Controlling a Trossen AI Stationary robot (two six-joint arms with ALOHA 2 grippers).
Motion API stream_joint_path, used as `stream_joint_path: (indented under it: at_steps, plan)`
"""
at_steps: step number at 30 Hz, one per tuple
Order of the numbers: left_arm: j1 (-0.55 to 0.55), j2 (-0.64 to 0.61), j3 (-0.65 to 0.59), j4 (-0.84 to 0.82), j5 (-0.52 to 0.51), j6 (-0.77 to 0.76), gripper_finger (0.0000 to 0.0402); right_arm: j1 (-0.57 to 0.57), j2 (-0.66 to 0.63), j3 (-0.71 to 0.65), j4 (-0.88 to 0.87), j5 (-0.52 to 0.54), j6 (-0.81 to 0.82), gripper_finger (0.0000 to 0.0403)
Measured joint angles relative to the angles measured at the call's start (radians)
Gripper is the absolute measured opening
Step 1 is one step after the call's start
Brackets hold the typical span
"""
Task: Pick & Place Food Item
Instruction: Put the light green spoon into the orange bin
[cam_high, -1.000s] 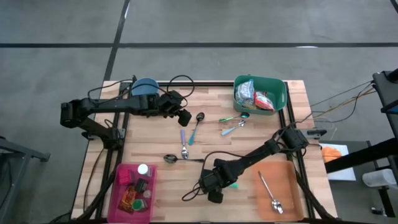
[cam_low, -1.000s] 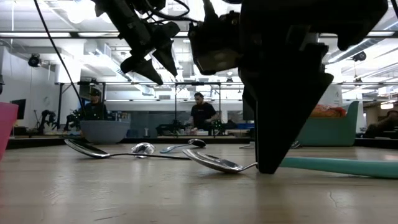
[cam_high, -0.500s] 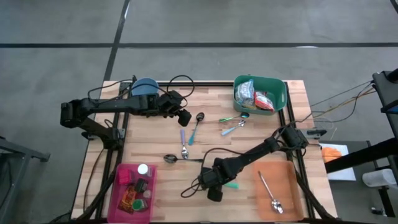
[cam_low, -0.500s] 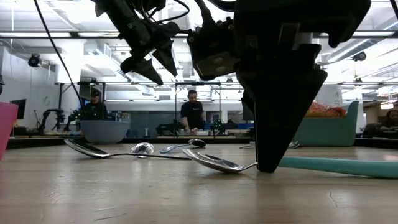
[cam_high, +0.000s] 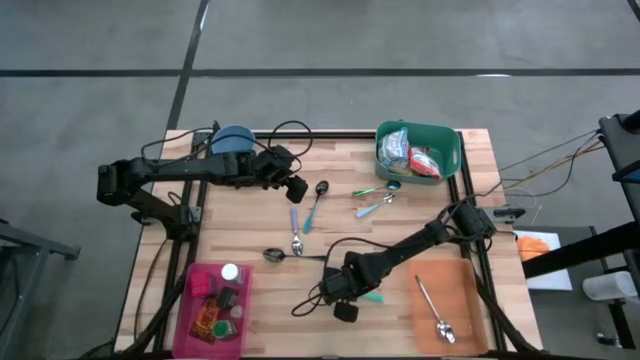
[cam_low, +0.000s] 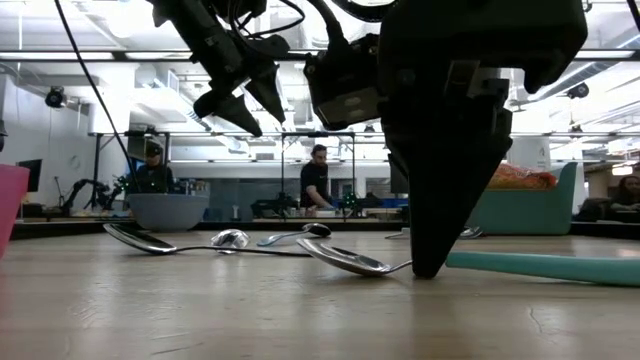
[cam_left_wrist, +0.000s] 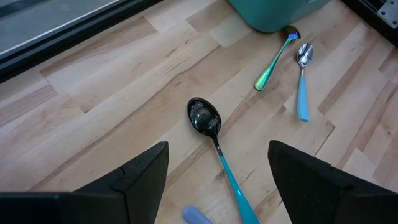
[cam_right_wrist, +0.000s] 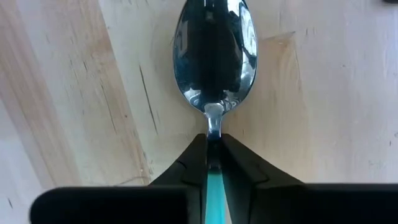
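Note:
A spoon with a shiny bowl (cam_right_wrist: 214, 56) and a teal handle (cam_low: 540, 266) lies flat on the wooden table near its front middle. My right gripper (cam_right_wrist: 213, 146) stands over it, pointing down, shut on it; in the high view the gripper (cam_high: 342, 298) covers the spoon's middle. My left gripper (cam_high: 295, 187) hangs open above the table's far left part, over a black-bowled spoon (cam_left_wrist: 204, 116) that it does not touch. Food packets lie in a green bin (cam_high: 452, 140) at the far right. My right gripper pinches the spoon where the teal handle meets the metal neck (cam_right_wrist: 213, 127), between its two fingers (cam_right_wrist: 186, 168). The fingers come from above, pointing down, one on either side of the handle. The spoon's bowl (cam_low: 340, 262) and handle still lie on the table.
A pink tray (cam_high: 190, 320) of small items sits at the near left, an orange mat (cam_high: 462, 285) with a spoon at the near right, a blue bowl (cam_high: 234, 140) at the far left. More spoons (cam_high: 295, 232) lie mid-table. People sit in the room behind.
My right gripper has shut on the spoon's neck, staying in place above it. The spoon still lies on the table.

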Motion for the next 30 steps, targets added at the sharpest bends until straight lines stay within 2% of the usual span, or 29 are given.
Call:
stream_joint_path:
  at_steps: [4,18,30]
  plan:
    - [0.0,0.0,0.0,0.0,0.0,0.0,0.0279,0.001,0.0,0.0,0.001,0.0,0.0,0.0038]
    - [0.0,0.0,0.0,0.0,0.0,0.0,0.0279,0.001,-0.012,0.002,0.003,0.008,0.0,0.0041]
    - [0.0,0.0,0.0,0.0,0.0,0.0,0.0279,0.001,-0.157,0.002,-0.106,0.038,0.034,0.0042]
